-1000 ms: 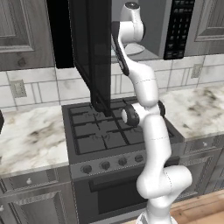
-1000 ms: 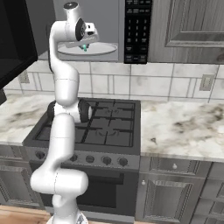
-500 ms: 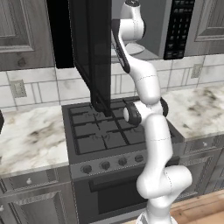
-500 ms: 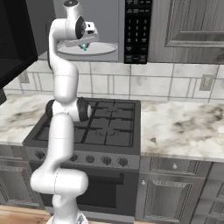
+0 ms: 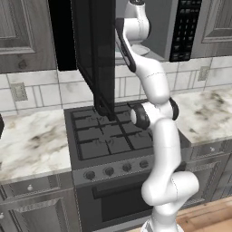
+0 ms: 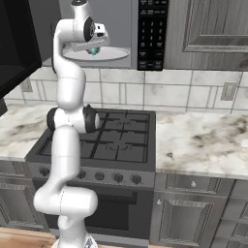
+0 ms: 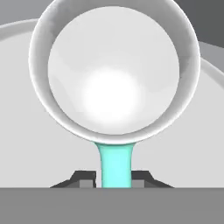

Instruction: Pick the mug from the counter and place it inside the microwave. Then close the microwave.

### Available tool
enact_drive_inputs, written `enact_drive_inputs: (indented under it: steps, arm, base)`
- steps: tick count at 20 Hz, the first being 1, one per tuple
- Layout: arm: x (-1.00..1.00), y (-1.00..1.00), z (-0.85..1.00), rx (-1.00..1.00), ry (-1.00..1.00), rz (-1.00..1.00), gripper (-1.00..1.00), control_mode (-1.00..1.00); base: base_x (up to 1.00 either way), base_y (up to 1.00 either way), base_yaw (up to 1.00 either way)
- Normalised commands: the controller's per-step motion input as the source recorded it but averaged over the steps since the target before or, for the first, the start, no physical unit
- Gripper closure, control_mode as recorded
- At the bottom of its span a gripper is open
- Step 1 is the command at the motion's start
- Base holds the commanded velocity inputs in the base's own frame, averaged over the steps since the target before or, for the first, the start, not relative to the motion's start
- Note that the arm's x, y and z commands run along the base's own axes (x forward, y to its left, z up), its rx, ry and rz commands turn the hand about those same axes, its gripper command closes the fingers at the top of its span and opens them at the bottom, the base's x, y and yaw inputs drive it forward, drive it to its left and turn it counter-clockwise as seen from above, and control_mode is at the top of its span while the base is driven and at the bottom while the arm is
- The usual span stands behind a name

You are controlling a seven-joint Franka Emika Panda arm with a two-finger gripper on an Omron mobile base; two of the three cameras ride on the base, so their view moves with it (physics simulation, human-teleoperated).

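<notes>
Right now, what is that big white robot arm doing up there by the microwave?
The white robot arm is reaching into the open grey microwave above the black stove. Its fingers sit on either side of the handle of a small teal mug with a white inside, which stands on the round white turntable plate. The black microwave door hangs wide open, not yet closed.

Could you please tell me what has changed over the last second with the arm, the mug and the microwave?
Very little shows. The claw stays over the mug on the white plate inside the microwave, its fingertips either side of the teal handle; any loosening is too small to see. The arm's elbow has shifted a little; the mug and the open door have not visibly moved.
</notes>
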Motion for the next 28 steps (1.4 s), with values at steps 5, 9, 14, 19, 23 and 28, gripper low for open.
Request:
enact_drive_inputs:
  steps: [5,9,14,19,23,28]
  arm:
    - [0.0,0.0,0.0,0.0,0.0,0.0,-1.0,-1.0]
    - [0.0,0.0,0.0,0.0,0.0,0.0,-1.0,-1.0]
    - [-0.34,-0.01,0.12,0.0,-0.04,0.0,-1.0,-1.0]
    - [-0.84,-0.11,0.19,0.0,-0.11,0.0,-1.0,-1.0]
    - [-1.0,-0.3,-0.01,0.0,-0.07,0.0,-1.0,-1.0]
    - [-1.0,-0.41,-0.12,0.0,-0.02,0.0,-1.0,-1.0]
  base:
    - [0.0,0.0,0.0]
    - [0.0,0.0,0.0]
    - [0.0,0.0,0.0]
    - [0.0,0.0,0.0]
    - [0.0,0.0,0.0]
    - [0.0,0.0,0.0]
